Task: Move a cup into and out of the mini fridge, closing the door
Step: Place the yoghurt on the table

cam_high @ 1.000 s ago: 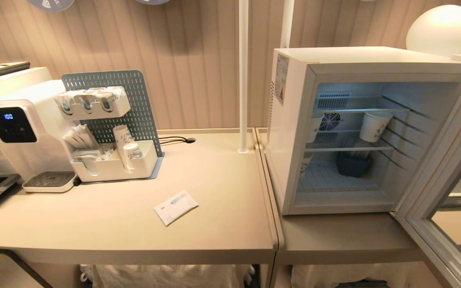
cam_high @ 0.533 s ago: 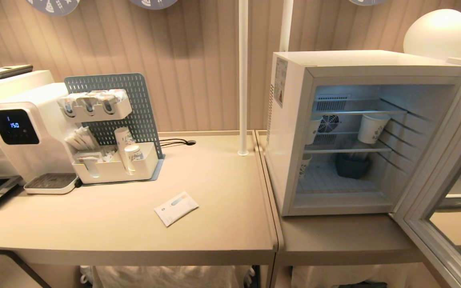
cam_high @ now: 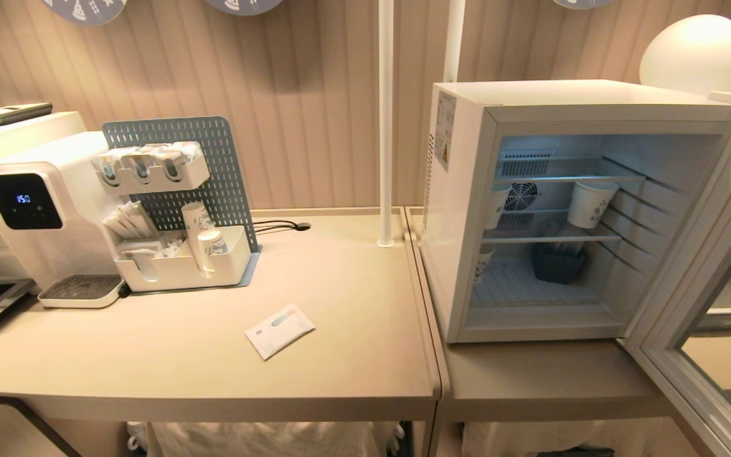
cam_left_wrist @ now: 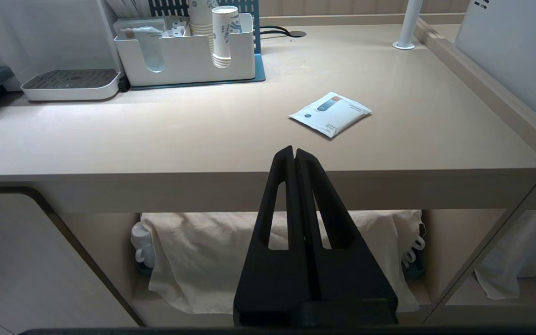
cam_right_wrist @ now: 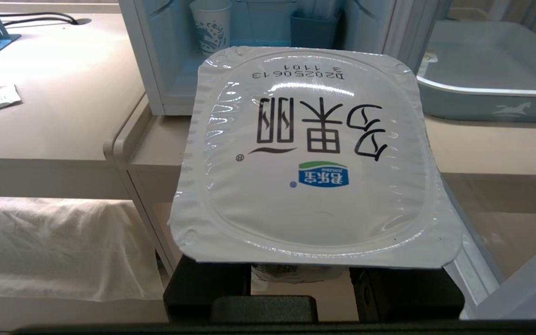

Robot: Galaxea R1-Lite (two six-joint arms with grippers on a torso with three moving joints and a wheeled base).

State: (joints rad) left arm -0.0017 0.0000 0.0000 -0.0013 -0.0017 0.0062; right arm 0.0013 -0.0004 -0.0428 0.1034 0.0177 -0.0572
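My right end effector (cam_right_wrist: pixel 303 274) is clamped on the cup (cam_right_wrist: pixel 305 153): the black jaws sit under the flat foil lid, which hides their tips and most of the pot, so the grip itself is mostly out of sight. The lid faces my wrist camera and lies roughly level. Straight ahead of it, past the tabletop (cam_right_wrist: pixel 156 144) edge, stands the mini fridge (cam_high: pixel 467 209) with its lit cavity open towards me. The door (cam_high: pixel 702 298) hangs swung out to the right side of the held cup, so the way in looks clear. That is what the next move turns on, as I judge it: the cup goes forward into the opening, and the right arm is both the holder and the nearer one.

Inside I see wire shelves, a paper cup (cam_high: pixel 591 202) on the middle shelf and a dark bin (cam_high: pixel 557 263) at the bottom rear; I would aim for bare shelf.

My left end effector (cam_left_wrist: pixel 294 156) has its fingers pressed together, empty, parked low in front of the tabletop, with a flat sachet (cam_left_wrist: pixel 330 112) lying beyond it.

Against a second ago, the head view has tipped slightly, so the whole scene sits lower in the picture; nothing on the tabletop has moved.
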